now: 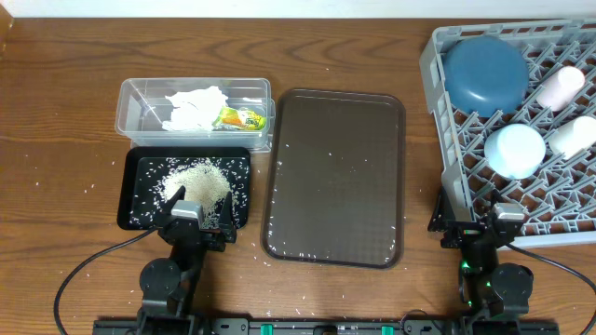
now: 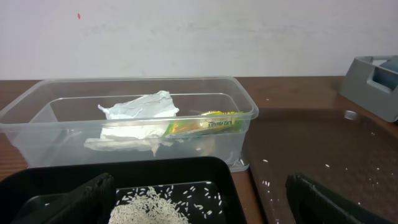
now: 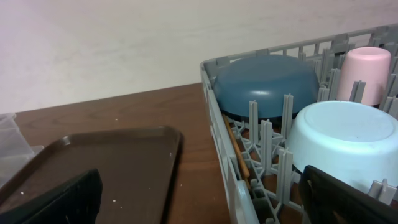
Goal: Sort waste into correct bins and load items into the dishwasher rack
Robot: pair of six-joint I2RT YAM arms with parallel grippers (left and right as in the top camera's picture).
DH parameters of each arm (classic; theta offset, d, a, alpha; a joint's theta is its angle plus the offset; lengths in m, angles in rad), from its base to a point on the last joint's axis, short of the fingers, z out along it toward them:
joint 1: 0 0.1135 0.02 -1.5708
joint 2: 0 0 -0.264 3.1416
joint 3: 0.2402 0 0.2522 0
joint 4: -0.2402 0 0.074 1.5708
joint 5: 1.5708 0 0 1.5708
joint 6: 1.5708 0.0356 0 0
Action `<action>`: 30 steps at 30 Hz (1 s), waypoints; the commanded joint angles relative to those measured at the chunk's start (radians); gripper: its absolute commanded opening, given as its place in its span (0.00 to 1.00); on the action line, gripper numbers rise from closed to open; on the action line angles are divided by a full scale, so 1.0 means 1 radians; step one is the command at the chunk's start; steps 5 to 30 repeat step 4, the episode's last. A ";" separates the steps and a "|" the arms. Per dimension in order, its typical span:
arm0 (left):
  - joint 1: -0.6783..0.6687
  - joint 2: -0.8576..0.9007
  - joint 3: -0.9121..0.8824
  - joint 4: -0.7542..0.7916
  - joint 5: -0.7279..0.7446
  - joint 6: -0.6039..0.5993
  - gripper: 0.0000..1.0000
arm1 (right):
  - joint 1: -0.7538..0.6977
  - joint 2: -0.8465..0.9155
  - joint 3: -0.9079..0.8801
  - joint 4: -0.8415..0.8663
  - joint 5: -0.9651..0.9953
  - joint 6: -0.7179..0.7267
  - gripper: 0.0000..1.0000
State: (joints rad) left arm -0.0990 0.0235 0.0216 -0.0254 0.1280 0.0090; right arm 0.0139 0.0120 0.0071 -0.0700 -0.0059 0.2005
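The clear tub (image 1: 130, 102) holds the crumpled white tissue (image 1: 194, 107) and the snack wrapper (image 1: 240, 118); both show in the left wrist view (image 2: 134, 115) (image 2: 208, 123). The black tray-bin (image 1: 130, 191) holds a rice pile (image 1: 197, 181). The grey rack (image 1: 442, 140) holds the dark-blue bowl (image 1: 484, 73), light-blue bowl (image 1: 514, 149), pink cup (image 1: 559, 87), white cup (image 1: 575, 135) and chopsticks (image 3: 236, 152). My left gripper (image 1: 194, 223) is open and empty at the black bin's near edge. My right gripper (image 1: 484, 228) is open and empty at the rack's front left corner.
The dark-brown serving tray (image 1: 337, 177) lies in the middle with a few rice grains on it. Loose grains are scattered on the wooden table around the bin and tray. Cables run from both arm bases at the front edge.
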 commanded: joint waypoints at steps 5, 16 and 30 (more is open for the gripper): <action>0.005 0.000 -0.018 -0.033 0.014 0.017 0.90 | 0.013 -0.006 -0.002 -0.004 0.013 -0.007 0.99; 0.005 0.000 -0.018 -0.033 0.014 0.017 0.90 | 0.013 -0.006 -0.002 -0.004 0.013 -0.007 0.99; 0.005 0.000 -0.018 -0.033 0.014 0.017 0.90 | 0.013 -0.006 -0.002 -0.004 0.013 -0.007 0.99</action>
